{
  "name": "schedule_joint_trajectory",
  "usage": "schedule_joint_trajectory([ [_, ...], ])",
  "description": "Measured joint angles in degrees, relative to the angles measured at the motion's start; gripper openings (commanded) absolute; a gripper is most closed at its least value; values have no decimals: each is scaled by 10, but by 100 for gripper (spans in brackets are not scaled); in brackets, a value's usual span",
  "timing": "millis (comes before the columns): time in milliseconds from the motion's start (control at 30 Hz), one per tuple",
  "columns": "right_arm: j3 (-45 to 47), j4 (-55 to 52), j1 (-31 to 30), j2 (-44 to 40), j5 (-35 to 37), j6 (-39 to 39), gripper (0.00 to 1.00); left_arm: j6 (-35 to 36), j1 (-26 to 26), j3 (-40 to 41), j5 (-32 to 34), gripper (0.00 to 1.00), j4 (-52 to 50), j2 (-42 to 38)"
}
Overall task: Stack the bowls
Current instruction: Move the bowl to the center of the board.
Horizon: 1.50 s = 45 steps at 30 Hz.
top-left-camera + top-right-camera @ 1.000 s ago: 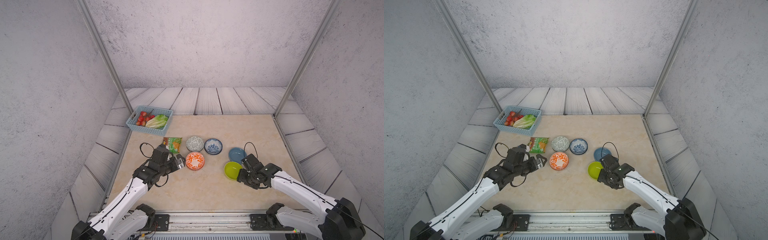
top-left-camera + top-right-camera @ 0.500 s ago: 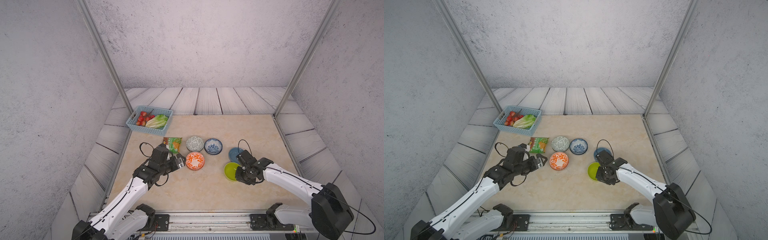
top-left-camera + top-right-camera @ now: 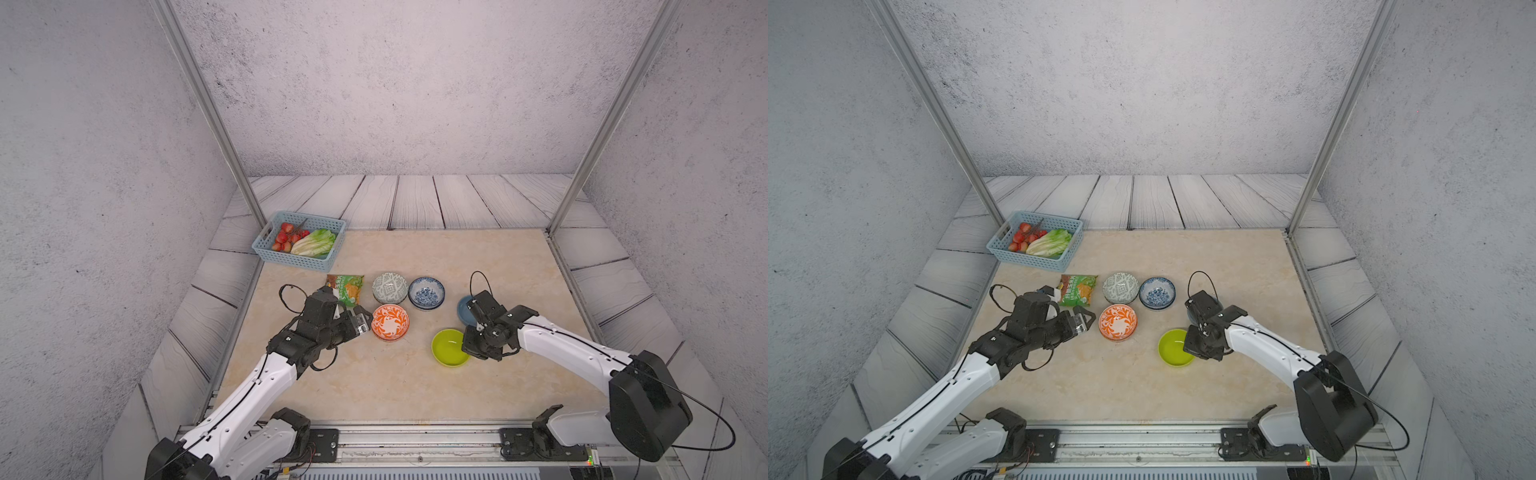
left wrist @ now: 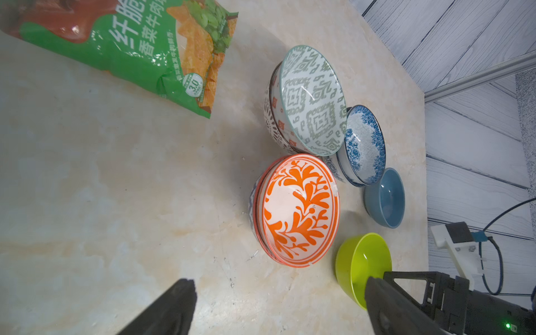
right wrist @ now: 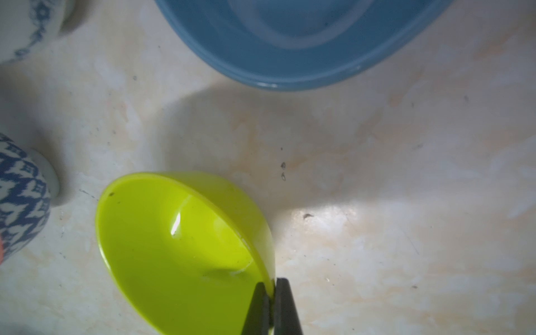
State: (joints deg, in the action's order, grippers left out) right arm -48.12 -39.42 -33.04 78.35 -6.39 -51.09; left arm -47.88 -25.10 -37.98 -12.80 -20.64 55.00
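Observation:
The lime-green bowl (image 3: 449, 347) (image 5: 179, 246) sits on the table at front right. My right gripper (image 3: 468, 351) (image 5: 271, 293) is shut on its right rim, one finger inside and one outside. Just behind it is the plain blue bowl (image 3: 464, 309) (image 5: 290, 37), partly hidden by the wrist. An orange-white bowl (image 3: 390, 322) (image 4: 298, 208) rests in another bowl. Behind it, a grey-green bowl (image 3: 389, 287) (image 4: 313, 98) and a blue-white floral bowl (image 3: 426, 293) (image 4: 365, 145) are each nested in another bowl. My left gripper (image 3: 368, 320) (image 4: 280, 282) stands open and empty just left of the orange bowl.
A green snack bag (image 3: 347, 289) lies behind my left gripper. A light-blue basket (image 3: 291, 259) with lettuce and strawberries stands at the back left corner. Aluminium posts (image 3: 559, 216) rise at the table's back corners.
My right gripper moved left and forward onto the lime-green bowl's rim and closed on it. The left arm has stayed where it was.

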Motion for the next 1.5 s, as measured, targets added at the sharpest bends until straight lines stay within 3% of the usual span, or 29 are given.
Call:
schedule_joint_trajectory([
  [267,-66,7,0,57,-14,15,0,0,3,0,-8,97,6,10],
  [1133,-110,62,0,148,-42,24,0,-3,22,4,-45,98,44,43],
  [1500,-127,51,0,157,-28,43,28,-7,27,6,-51,98,47,43],
])
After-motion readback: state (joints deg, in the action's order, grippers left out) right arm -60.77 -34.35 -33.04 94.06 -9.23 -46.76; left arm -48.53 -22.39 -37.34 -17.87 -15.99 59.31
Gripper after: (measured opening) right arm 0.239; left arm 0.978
